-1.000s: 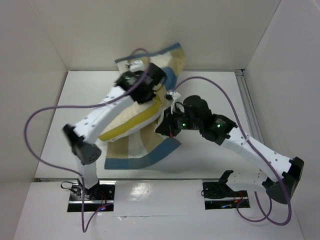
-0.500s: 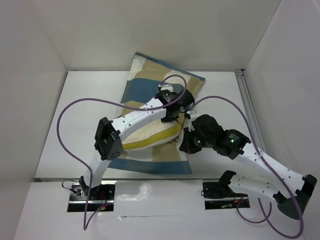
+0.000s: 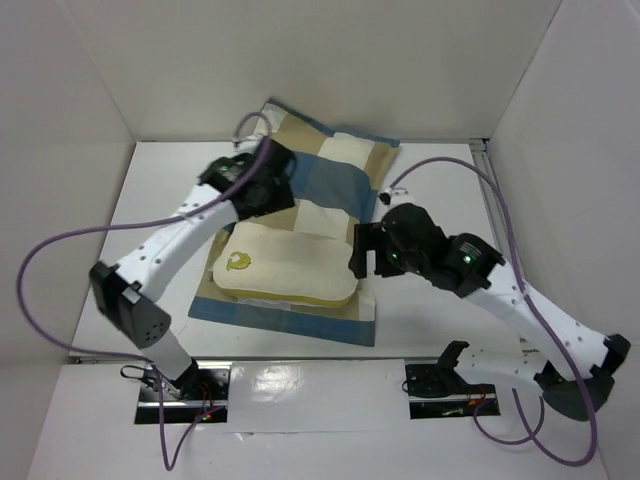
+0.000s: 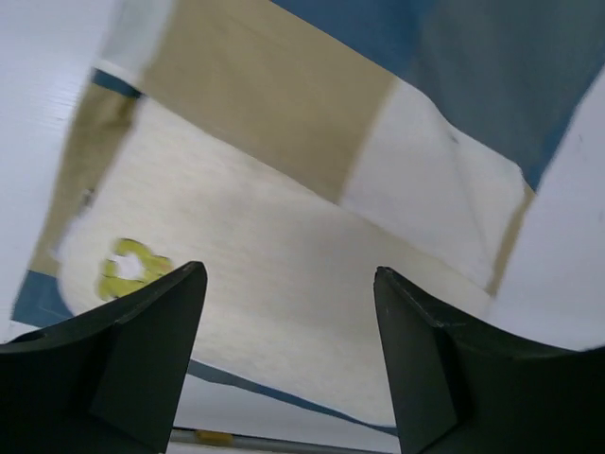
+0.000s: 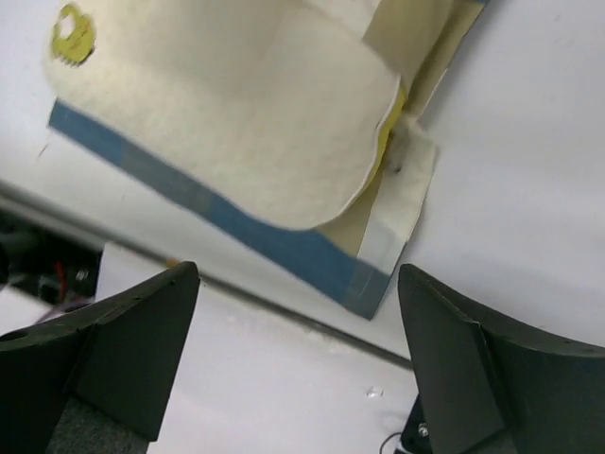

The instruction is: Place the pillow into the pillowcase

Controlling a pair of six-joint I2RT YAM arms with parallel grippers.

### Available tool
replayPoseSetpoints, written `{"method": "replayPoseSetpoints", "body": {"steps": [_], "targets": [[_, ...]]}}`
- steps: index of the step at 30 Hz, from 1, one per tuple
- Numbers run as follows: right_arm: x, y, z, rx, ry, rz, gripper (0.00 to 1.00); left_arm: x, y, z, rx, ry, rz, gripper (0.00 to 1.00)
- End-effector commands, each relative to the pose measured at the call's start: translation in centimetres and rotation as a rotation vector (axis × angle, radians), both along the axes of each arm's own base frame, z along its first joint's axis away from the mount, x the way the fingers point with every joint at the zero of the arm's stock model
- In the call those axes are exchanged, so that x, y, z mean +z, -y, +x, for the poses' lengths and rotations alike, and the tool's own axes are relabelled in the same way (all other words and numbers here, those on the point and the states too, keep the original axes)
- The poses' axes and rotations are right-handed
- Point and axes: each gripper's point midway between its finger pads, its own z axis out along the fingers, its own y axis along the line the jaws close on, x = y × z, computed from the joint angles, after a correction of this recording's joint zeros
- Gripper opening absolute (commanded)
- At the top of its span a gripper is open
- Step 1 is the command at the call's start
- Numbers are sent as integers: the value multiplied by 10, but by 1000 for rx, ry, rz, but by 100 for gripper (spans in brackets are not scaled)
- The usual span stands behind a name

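Top view: the pillow's near part is seen uncovered, with the pillowcase spread under it and over its far part on the tabletop; insertion is judged about half done.
Left wrist: the left gripper is released, empty, above the pillow.
Right wrist: the right gripper is released, empty, beside the pillow's corner.

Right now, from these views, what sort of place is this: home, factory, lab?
Most likely a lab test cell: plain white walls box in a white table, the left arm and right arm are bolted at its near edge, and purple cables loop loose. Props: a pillow, a pillowcase.
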Motion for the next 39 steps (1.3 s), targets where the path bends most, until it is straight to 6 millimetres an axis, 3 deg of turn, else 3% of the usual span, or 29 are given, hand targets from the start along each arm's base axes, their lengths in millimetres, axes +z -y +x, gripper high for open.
{"method": "replayPoseSetpoints", "body": {"steps": [1,2,3,5,6,7,9,10,12,13,14,15,16,17,18,19,20,21,23,25,28,31,32,33,34,36,38,39], "targets": [[15,-23,55,-95,119,-44,93,-6,-68,6,73,-20,-8,84],[15,-31,65,-103,125,-49,93,-5,-77,5,90,-11,-38,83],[16,-39,74,-110,131,-51,93,-22,-99,1,131,-51,-10,82],[19,-63,102,-107,169,-31,93,-28,-108,0,125,-52,-7,82],[19,-74,109,-85,172,-7,88,-31,-109,2,122,-43,-20,82],[3,-94,111,-11,136,-1,85,-48,-123,0,147,-82,-10,82],[-5,-122,121,51,134,45,82,-65,-136,1,174,-112,-24,82],[-29,-139,124,91,75,32,82,-84,-146,1,203,-133,-38,82],[-57,-151,126,120,22,16,82,-107,-148,-1,187,-169,-58,81],[-69,-151,128,121,-4,4,80,-131,-138,-12,155,-234,-98,79],[-91,-152,126,123,-45,-15,80,-142,-133,-9,130,-239,-114,77],[-98,-146,130,107,-53,-22,80,-149,-130,-14,134,-268,-130,77],[-111,-138,131,80,-78,-41,80,-157,-115,-24,96,-295,-146,76],[-130,-118,135,28,-112,-72,80,-160,-105,-28,83,-305,-164,76],[-134,-105,138,-3,-118,-86,80,-162,-92,-31,54,-305,-183,76],[-141,-88,139,-47,-134,-108,80,-163,-64,-43,-26,-321,-200,76],[-148,-56,145,-118,-149,-125,80,-159,-52,-49,-45,-316,-211,76],[-151,-37,147,-161,-159,-139,80,-159,-40,-55,-75,-325,-219,76],[-147,6,153,-255,-158,-146,80,-144,-9,-61,-170,-294,-225,79],[-137,23,156,-277,-137,-147,80,-127,4,-62,-221,-265,-192,83],[-107,23,158,-251,-68,-129,84,-111,-11,-61,-194,-222,-139,88],[-76,-3,154,-188,8,-120,89,-102,-45,-61,-114,-198,-167,100],[-71,-12,151,-168,26,-121,91,-110,-60,-65,-74,-216,-170,100],[-62,-33,143,-126,63,-125,93,-105,-67,-69,-61,-195,-180,100],[-59,-44,140,-109,81,-136,93,-116,-71,-78,-47,-223,-199,100],[-65,-74,120,-30,94,-168,97,-121,-71,-85,-27,-224,-243,100],[-75,-89,108,9,96,-211,99,-122,-67,-94,-32,-214,-284,99],[-80,-95,103,33,100,-235,99,-135,-67,-107,-35,-237,-281,98]]}}
